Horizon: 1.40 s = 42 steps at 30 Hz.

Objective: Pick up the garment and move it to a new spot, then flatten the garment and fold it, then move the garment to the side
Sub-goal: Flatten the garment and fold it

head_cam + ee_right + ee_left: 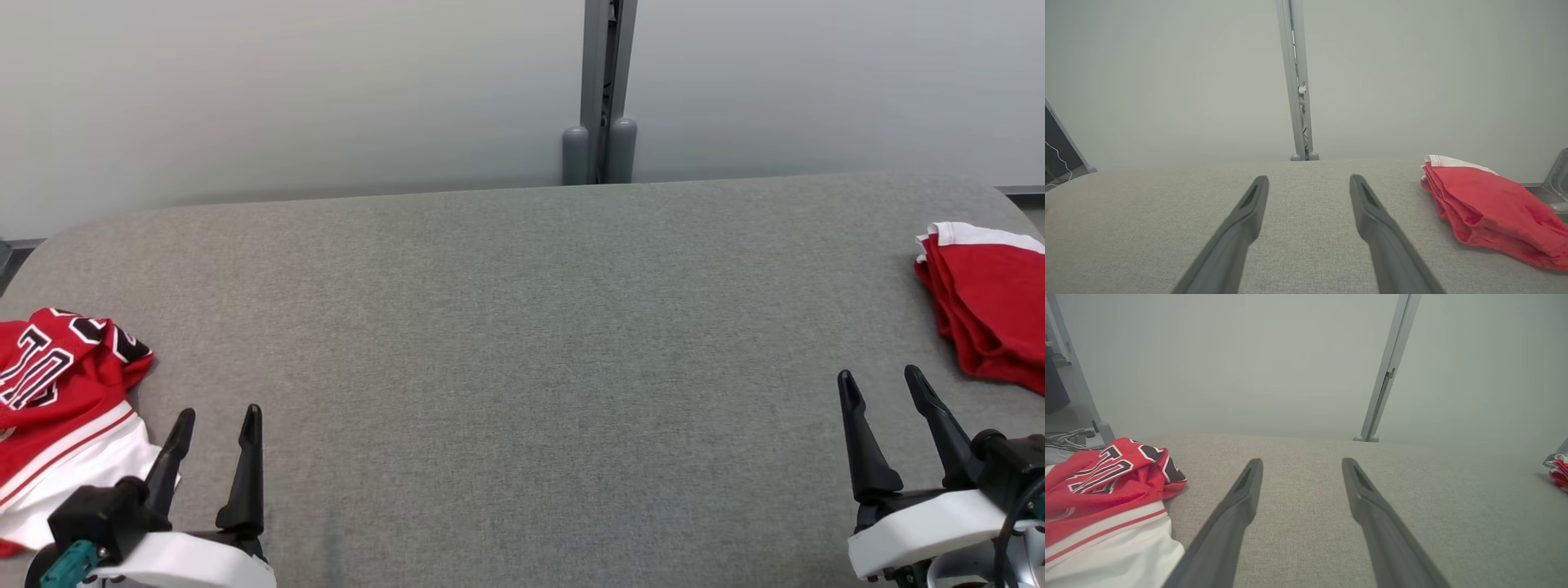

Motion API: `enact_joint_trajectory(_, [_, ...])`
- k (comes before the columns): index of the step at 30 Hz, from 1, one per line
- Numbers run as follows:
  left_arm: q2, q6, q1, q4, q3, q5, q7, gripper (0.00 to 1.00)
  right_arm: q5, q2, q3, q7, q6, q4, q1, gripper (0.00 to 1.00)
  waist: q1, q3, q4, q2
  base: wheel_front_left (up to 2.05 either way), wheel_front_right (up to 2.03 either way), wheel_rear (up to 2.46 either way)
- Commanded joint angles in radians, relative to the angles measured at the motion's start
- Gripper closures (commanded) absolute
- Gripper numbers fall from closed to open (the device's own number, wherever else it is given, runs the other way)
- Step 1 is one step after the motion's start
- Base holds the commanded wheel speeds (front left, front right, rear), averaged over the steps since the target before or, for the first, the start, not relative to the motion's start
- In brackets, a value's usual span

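Currently left gripper (219, 411) and right gripper (879, 373) both empty, fingers spread wide over grey table (522, 327). Crumpled red-white garment (57, 408) lies just beside left gripper; folded red garment (992, 302) at right edge.

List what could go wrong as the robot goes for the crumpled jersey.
1. The jersey lies bunched near the left edge of the table, beside the open left gripper; a pinch may catch several layers or drag it off the edge.
2. The folded red pile sits close to the open right gripper; a wide sweep while flattening could knock it apart.
3. Both garments are red; the wrong one might get picked.
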Motion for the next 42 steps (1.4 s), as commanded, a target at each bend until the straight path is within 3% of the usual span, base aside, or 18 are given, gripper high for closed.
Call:
enact_joint_trajectory(1, [0.0, 0.003, -0.019, 0.0, 0.007, -0.004, -0.006, 0.0, -0.001, -0.002, -0.001, 0.001, 0.0, -0.011, 0.012, 0.0, 0.0, 0.002, 0.013, 0.0, 0.0, 0.0, 0.0])
enact_joint_trajectory(15, [0.0, -0.02, -0.076, 0.039, 0.04, -0.035, -0.047, 0.0, 0.015, -0.003, 0.047, 0.035, 0.0, -0.085, 0.009, 0.0, 0.0, 0.005, 0.23, 0.0, 0.0, 0.0, 0.0])
enact_joint_trajectory(24, [0.002, -0.007, -0.066, 0.04, 0.056, -0.036, -0.063, 0.0, 0.04, -0.003, 0.09, 0.047, 0.0, -0.098, 0.002, 0.0, 0.0, -0.007, 0.35, 0.0, 0.0, 0.0, 0.0])
enact_joint_trajectory(42, [0.002, 0.012, -0.057, 0.013, 0.054, -0.045, -0.058, 0.0, 0.026, -0.003, 0.093, 0.043, 0.0, -0.09, -0.001, 0.0, 0.0, 0.012, 0.385, 0.0, 0.0, 0.0, 0.0])
